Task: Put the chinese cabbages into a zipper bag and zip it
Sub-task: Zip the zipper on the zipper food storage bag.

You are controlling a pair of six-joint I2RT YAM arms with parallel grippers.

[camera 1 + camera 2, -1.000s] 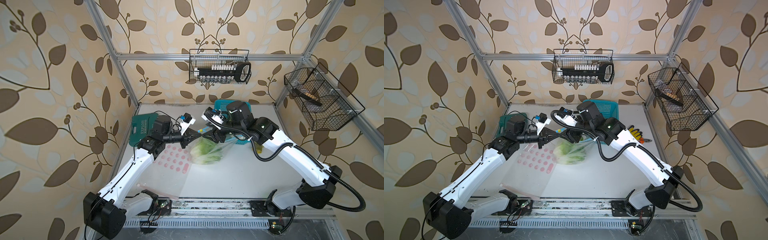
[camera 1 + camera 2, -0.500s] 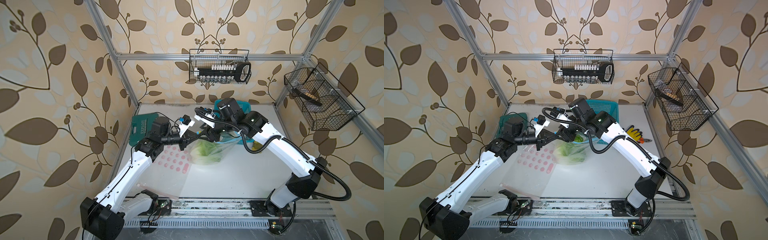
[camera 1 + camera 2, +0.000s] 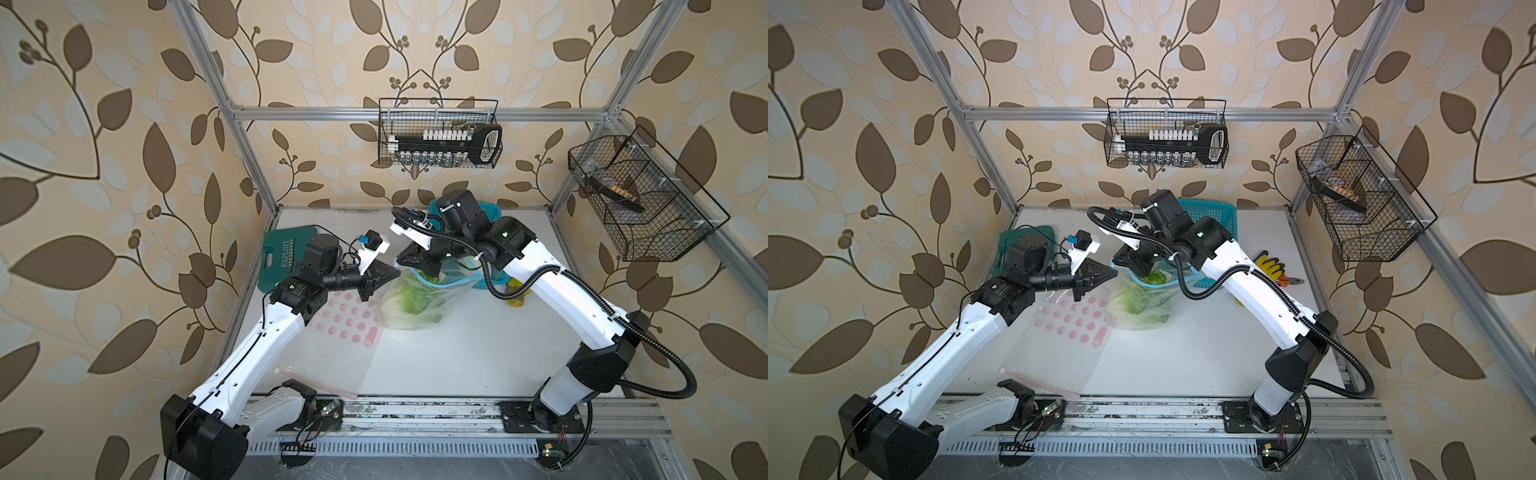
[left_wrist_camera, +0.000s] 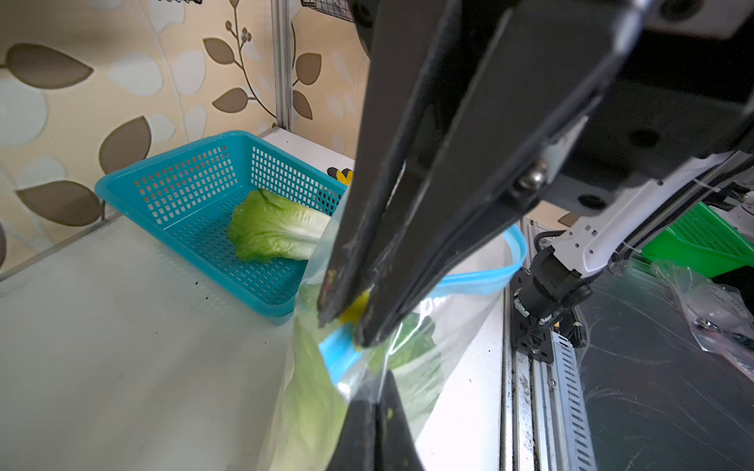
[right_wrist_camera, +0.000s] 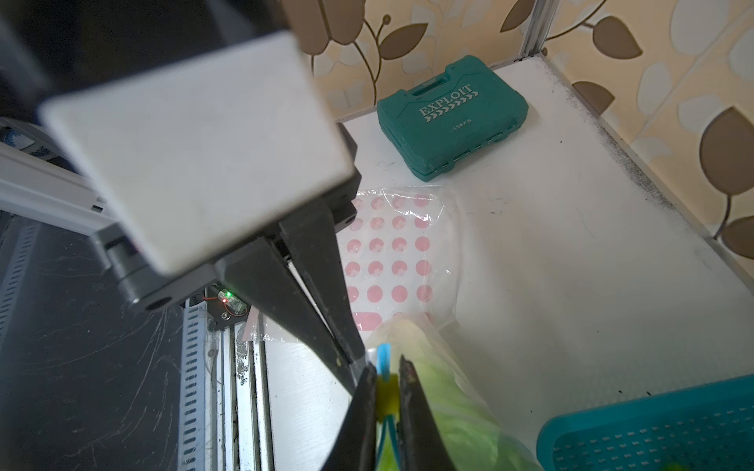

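Note:
The clear zipper bag [image 3: 415, 303] [image 3: 1138, 305] hangs above the table between both arms, its blue-zip mouth up. Green and white chinese cabbages [image 3: 409, 299] show through it. My left gripper [image 3: 397, 272] [image 4: 377, 391] is shut on the bag's top corner. Right beside it, my right gripper [image 3: 430, 275] [image 5: 385, 369] is shut on the yellow zip slider [image 5: 385, 393] [image 4: 357, 310]. Beyond the slider the blue zip track [image 4: 477, 277] curves open. Another cabbage [image 4: 277, 228] lies in the blue basket [image 4: 183, 179] behind the bag.
A flat clear bag with pink dots [image 3: 349, 320] [image 5: 387, 253] lies under the left arm. A green tool case [image 3: 286, 257] [image 5: 449, 118] sits at the back left. Yellow gloves [image 3: 1268, 264] lie at the right. Wire baskets [image 3: 440, 137] hang on the walls.
My right gripper has closed on the yellow slider. The left gripper has kept its hold.

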